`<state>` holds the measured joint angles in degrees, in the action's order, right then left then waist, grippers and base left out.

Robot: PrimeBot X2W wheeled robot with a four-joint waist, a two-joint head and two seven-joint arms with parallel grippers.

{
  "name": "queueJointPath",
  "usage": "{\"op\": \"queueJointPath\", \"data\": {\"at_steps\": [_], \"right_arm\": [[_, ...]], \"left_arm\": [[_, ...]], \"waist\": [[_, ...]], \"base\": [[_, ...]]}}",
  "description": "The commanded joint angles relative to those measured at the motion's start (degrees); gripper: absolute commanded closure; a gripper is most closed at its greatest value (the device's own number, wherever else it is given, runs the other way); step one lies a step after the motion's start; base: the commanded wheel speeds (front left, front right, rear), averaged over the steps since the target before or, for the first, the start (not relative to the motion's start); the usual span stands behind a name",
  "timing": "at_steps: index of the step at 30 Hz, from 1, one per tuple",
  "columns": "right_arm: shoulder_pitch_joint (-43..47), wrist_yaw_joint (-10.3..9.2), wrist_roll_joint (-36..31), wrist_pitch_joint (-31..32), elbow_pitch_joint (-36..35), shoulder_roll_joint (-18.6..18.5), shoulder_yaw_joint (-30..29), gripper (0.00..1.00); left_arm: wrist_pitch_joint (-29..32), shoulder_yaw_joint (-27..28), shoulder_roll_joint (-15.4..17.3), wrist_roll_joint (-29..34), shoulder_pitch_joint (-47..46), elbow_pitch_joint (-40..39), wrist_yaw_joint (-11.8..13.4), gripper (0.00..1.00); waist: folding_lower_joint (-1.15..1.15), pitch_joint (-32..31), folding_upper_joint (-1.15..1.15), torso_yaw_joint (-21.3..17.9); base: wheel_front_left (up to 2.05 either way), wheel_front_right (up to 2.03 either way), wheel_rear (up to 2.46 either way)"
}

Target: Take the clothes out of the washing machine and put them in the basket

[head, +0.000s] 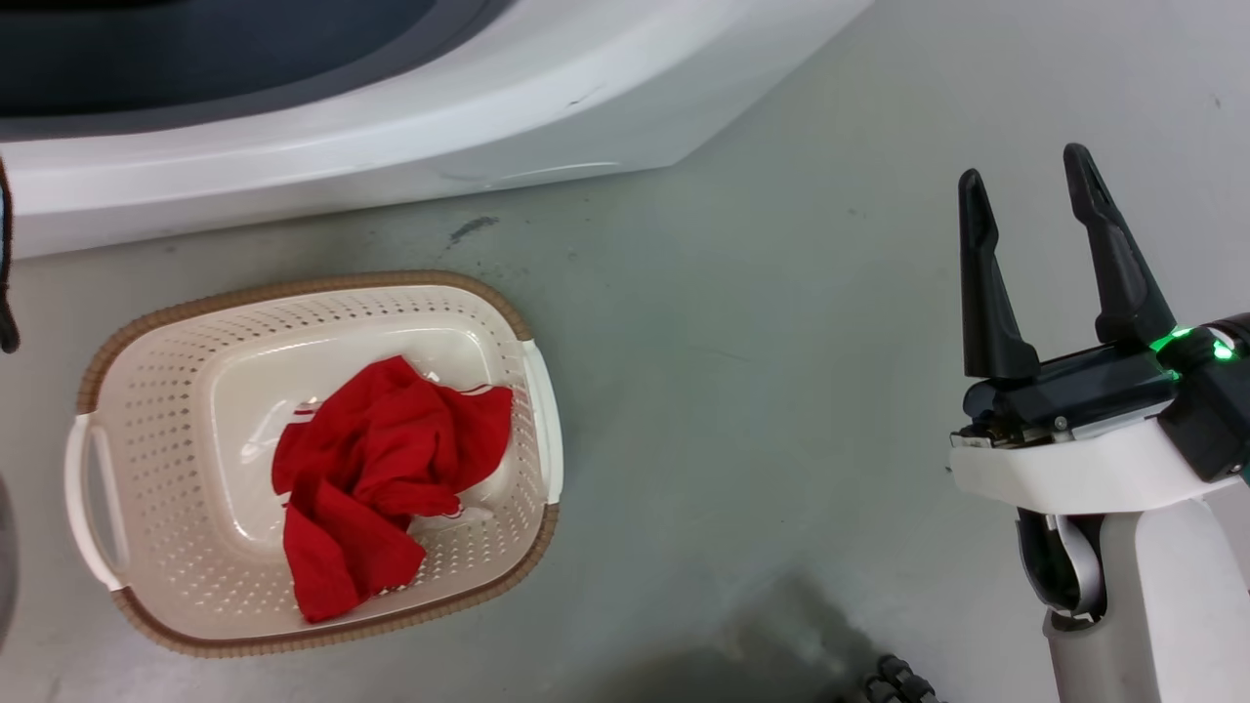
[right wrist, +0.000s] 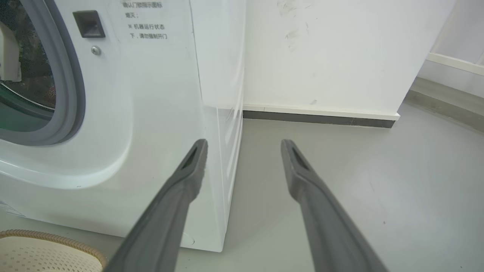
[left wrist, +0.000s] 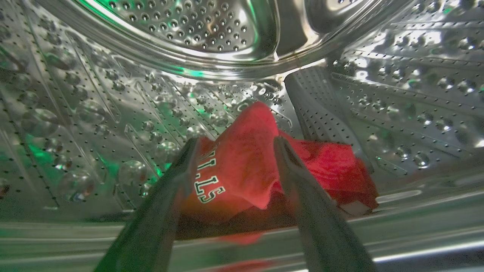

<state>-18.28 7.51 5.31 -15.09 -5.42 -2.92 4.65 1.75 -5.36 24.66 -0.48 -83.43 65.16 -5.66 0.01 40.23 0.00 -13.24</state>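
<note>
Ease the released left tool (left wrist: 237, 141) deeper astride the crumpled bright red fabric garment with white lettering (left wrist: 245, 166), centre frame on the perforated steel drum (left wrist: 94, 113); clench on its raised fold. Leave the right tool (head: 1023, 166), also spread, idle; then carry to the cream plastic basket (head: 293, 288), lower left.

Head view: high, steeply down on floor (head: 742, 391), basket (head: 293, 285), washing machine (head: 391, 146) front.
Left wrist view: inside the drum (left wrist: 94, 113), close on the clothes (left wrist: 242, 158).
Right wrist view: low, facing the machine's corner and wall (right wrist: 321, 56).
Shared, head and right wrist: basket rim, machine front.
</note>
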Motion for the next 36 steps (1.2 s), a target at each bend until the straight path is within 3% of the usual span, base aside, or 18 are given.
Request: {"op": "queueJointPath", "data": {"at_steps": [1, 12, 23, 24, 25, 36], "right_arm": [[-1.0, -0.04, 0.6, -0.1, -0.3, 0.1, 0.2, 0.00], [-1.2, -0.04, 2.3, -0.1, -1.3, 0.1, 0.8, 0.00], [-1.1, -0.04, 3.2, -0.1, -1.4, 0.1, 0.6, 0.00], [-1.1, -0.04, 3.2, -0.1, -1.4, 0.1, 0.6, 0.00], [-1.1, -0.04, 3.2, -0.1, -1.4, 0.1, 0.5, 0.00], [-1.3, -0.04, 2.6, -0.1, -1.2, 0.1, 0.3, 0.00]], "left_arm": [[0.8, -0.2, 0.6, 0.2, -0.9, 0.7, -0.3, 0.00], [11.5, -1.7, 5.0, -0.2, -7.6, 6.0, -1.0, 0.00], [15.9, -3.4, 6.1, -0.5, -8.4, 7.8, -1.1, 0.00], [15.9, -3.6, 6.2, -0.6, -8.4, 7.8, -1.2, 0.24], [15.7, -3.7, 6.3, -0.6, -8.5, 7.9, -1.2, 1.00], [11.2, -5.1, 6.4, -1.2, -9.5, 7.3, -1.4, 1.00]], "waist": [[-0.01, 0.9, 0.00, -1.1], [-0.01, 3.7, 0.00, -4.2], [-0.01, 4.8, 0.00, -4.7], [-0.01, 4.9, 0.00, -4.7], [-0.01, 4.9, 0.00, -4.7], [-0.01, 4.2, 0.00, -4.4]], "base": [[0.00, 0.00, 0.00], [0.00, 0.00, 0.00], [0.00, 0.00, 0.00], [0.00, 0.00, 0.00], [0.00, 0.00, 0.00], [0.00, 0.00, 0.00]]}}
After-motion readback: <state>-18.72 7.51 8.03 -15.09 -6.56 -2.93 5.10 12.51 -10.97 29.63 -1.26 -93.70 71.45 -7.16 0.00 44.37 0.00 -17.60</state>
